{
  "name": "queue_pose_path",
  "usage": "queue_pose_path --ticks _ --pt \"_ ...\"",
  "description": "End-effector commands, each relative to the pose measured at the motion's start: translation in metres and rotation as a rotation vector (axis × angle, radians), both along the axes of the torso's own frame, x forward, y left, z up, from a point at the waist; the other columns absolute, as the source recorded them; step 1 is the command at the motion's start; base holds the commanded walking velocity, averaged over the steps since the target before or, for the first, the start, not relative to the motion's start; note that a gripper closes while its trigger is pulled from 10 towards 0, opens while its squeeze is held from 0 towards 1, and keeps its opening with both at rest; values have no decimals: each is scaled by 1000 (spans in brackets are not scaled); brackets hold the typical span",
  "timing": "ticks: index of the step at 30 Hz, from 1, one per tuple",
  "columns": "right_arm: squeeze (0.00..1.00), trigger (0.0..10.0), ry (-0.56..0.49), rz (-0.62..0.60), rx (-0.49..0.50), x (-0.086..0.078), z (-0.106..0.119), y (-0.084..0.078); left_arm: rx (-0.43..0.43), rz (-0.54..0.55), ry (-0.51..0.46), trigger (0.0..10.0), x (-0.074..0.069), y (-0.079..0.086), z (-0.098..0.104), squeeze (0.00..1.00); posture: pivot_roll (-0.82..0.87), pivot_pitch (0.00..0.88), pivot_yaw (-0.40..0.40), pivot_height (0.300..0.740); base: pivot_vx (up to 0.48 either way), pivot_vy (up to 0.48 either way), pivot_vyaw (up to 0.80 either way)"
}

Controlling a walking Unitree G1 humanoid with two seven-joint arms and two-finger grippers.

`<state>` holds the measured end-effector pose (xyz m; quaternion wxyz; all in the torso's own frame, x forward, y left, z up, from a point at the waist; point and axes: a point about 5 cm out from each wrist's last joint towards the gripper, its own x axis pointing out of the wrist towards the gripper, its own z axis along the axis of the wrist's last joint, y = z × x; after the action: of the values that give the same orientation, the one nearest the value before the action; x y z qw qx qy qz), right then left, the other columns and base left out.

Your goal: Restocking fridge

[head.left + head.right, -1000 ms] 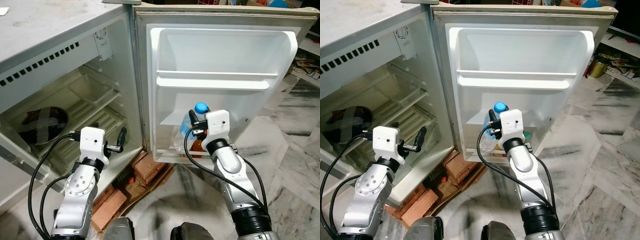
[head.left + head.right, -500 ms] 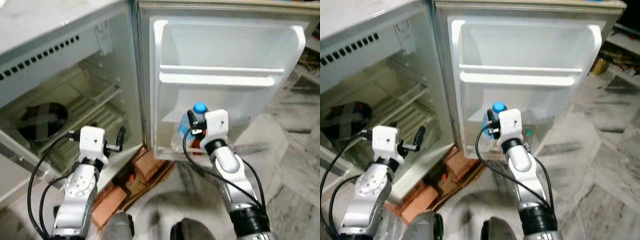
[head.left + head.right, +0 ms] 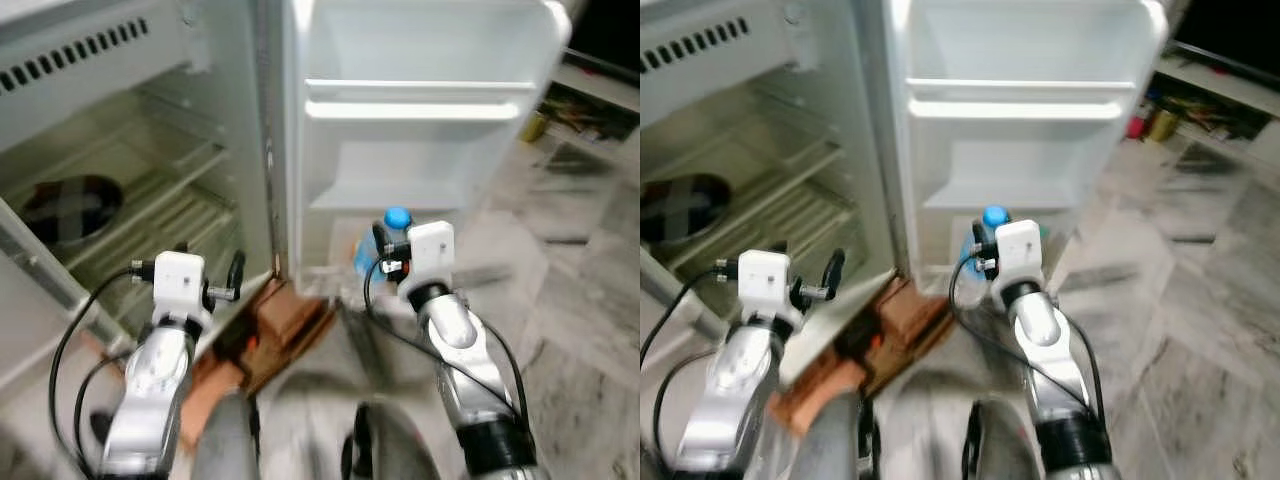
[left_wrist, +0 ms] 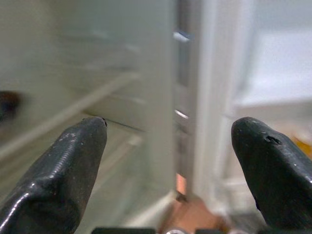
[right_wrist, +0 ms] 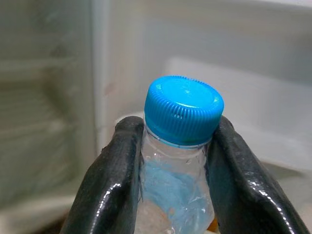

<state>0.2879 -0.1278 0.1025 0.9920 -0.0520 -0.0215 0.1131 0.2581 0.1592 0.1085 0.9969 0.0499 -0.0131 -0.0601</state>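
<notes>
A clear plastic bottle with a blue cap (image 5: 184,109) stands upright between the fingers of my right gripper (image 5: 178,134), which is shut on its neck just below the cap. In the eye views the bottle (image 3: 396,219) is held in front of the lower part of the open white fridge door (image 3: 430,105), and the right gripper (image 3: 388,260) sits under its cap. My left gripper (image 3: 212,264) is open and holds nothing, raised before the fridge's open compartment (image 3: 150,195). Its two black fingertips (image 4: 78,146) stand wide apart.
A dark round dish (image 3: 70,200) lies on the wire shelf inside. Bricks (image 3: 270,320) prop the fridge at its base, between my arms. The door has two empty shelves. Marble floor (image 3: 580,320) spreads to the right, with clutter (image 3: 540,125) at the far right.
The whole picture has shifted and blurred, so the camera has moved. Both arms keep their pose, and the bottle stays in the right gripper.
</notes>
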Motion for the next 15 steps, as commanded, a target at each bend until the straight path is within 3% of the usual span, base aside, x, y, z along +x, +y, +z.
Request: queue_pose_path --ticks 1,8,15 --pt "0 10000 -28 19 12 3 7 8 19 28 52 10000 -6 6 -12 0 4 98 -31 665 0 0 0" --pt "0 10000 -46 13 9 7 12 8 22 16 35 10000 -4 6 -9 0 -3 104 -24 665 0 0 0" --pt "0 10000 -52 12 6 8 13 7 18 2 36 10000 -4 5 -9 0 -9 103 -26 665 343 0 0"
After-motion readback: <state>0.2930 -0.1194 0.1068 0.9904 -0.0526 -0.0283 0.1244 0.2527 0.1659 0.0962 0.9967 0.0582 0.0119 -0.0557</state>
